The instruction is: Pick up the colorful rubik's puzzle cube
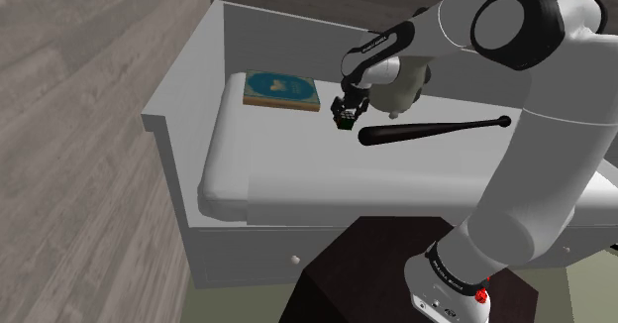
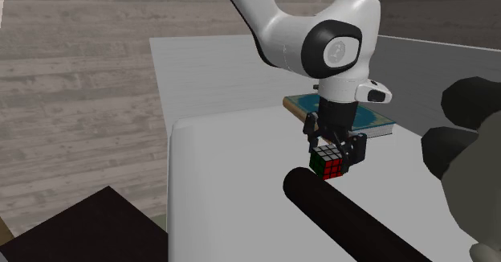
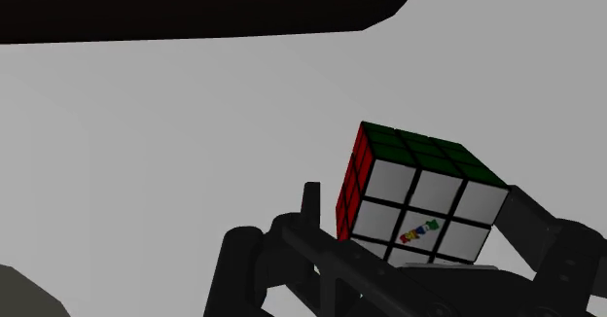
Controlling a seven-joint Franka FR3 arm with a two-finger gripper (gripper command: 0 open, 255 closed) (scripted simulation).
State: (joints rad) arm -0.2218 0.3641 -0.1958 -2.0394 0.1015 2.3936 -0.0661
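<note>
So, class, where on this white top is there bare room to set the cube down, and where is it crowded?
Free: the wide strip of white top between the book and the front edge, at the shoulder view's left. Crowded: around the bat and the pale rounded object behind it.

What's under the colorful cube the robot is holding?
Just the plain white surface, seen past the cube clasped in the pincer. The black bat lies beside it, not underneath. The spot straight below is covered by the cube itself.
</note>
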